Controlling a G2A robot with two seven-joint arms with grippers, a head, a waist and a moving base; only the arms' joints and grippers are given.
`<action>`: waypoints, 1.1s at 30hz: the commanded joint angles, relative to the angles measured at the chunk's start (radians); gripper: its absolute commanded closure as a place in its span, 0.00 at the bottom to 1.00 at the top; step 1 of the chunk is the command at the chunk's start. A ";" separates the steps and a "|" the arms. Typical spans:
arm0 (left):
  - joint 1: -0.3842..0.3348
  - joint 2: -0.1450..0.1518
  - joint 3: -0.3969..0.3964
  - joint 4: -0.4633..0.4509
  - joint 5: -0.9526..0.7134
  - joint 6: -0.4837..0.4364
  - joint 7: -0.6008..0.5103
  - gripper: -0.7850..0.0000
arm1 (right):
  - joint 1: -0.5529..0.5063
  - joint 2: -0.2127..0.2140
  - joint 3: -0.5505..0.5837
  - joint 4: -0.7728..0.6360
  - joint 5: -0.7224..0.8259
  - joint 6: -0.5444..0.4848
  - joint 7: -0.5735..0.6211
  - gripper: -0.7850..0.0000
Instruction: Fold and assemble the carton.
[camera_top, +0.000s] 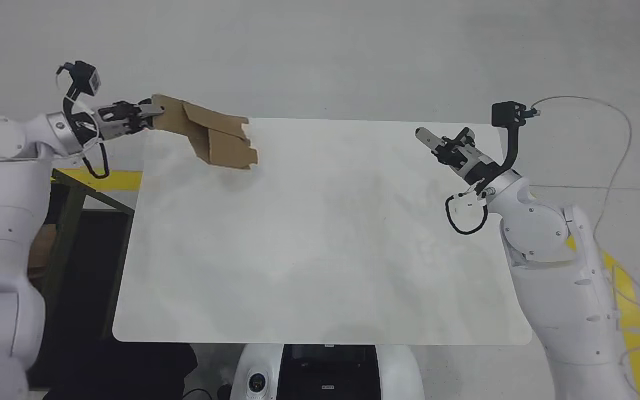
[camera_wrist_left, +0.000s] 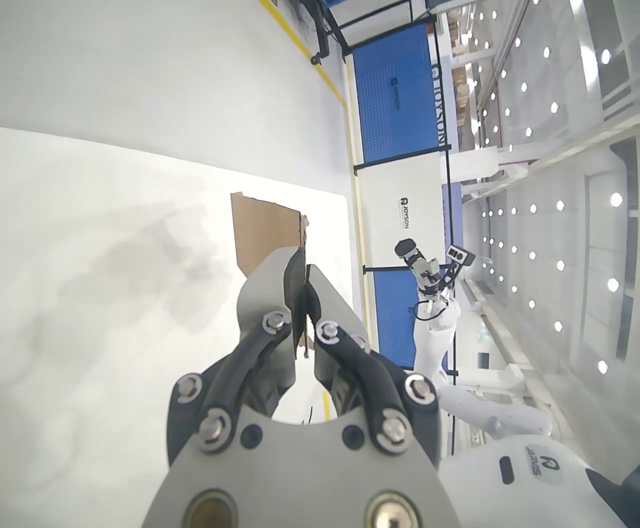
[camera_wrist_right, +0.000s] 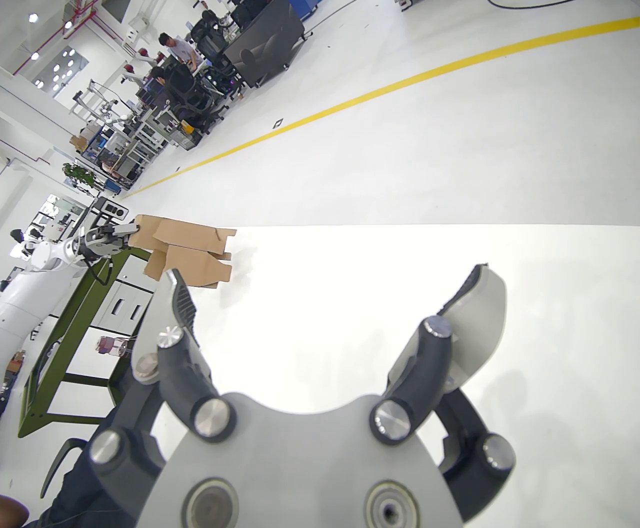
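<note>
A flat brown carton hangs over the table's far left corner, partly unfolded, with its flaps in the air above the white tabletop. My left gripper is shut on the carton's outer edge, just beyond the table's side. In the left wrist view the cardboard is pinched between the two fingers. The right wrist view has the carton far off across the table. My right gripper hovers open above the far right part of the table, its fingers wide apart with nothing between them.
A green metal frame stands beside the table's left edge, below the left arm. A thin cable loops behind the right arm. The wide middle of the tabletop lies between the two arms.
</note>
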 joint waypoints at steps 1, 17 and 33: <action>-0.003 -0.007 0.013 -0.033 0.005 -0.001 0.010 1.00 | 0.000 0.000 0.000 0.000 0.000 0.000 0.000 0.00; 0.058 -0.022 0.028 -0.298 -0.027 0.060 0.020 1.00 | 0.000 0.000 0.000 0.000 0.000 0.000 0.000 0.00; 0.148 -0.044 0.093 -0.519 0.052 0.111 0.102 1.00 | 0.000 0.000 0.000 0.000 0.000 0.000 0.000 0.00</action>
